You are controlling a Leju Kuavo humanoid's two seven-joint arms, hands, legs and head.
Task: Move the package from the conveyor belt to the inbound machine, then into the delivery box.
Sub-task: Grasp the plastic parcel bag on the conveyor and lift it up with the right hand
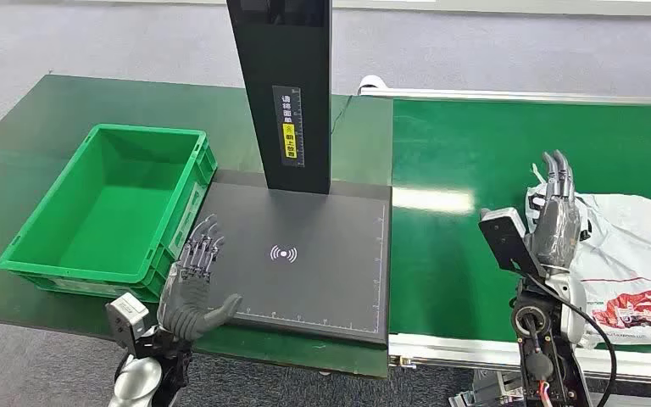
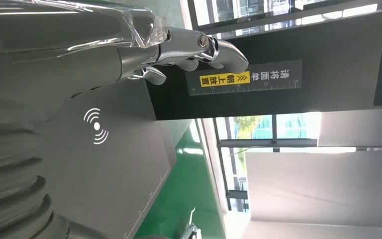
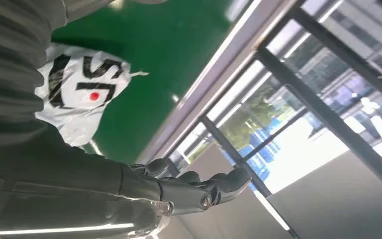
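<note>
Lying on the conveyor belt (image 1: 458,161) near its front edge, toward the right end of what is visible, the package (image 1: 627,254) is a white plastic mailer bag with red and black print, crumpled and loosely filled. Judgement: light, soft, no stiffness; the film looks slick and will fold or slide under the fingers. A pinch on one corner would likely let it sag and swing. Better to close around the bulk of the bag, or gather a good fold of film near its middle, where the contents give the fingers something to press against.

Right hand (image 1: 553,222): raised at the bag's left edge, fingers extended and slightly apart, holding nothing. From the head view it overlaps the bag's far left corner; whether it touches the film I cannot tell. The right wrist view shows the fingers straight, with the printed bag behind the palm side.

Left hand (image 1: 197,284): open, fingers spread, thumb out, empty, over the front left corner of the inbound machine (image 1: 322,288), a black scanning plate with a black upright post at its back edge.

Delivery box (image 1: 55,254): green crate, just left of the plate on the green worktop, nothing visible inside. The package has not yet left the belt.
</note>
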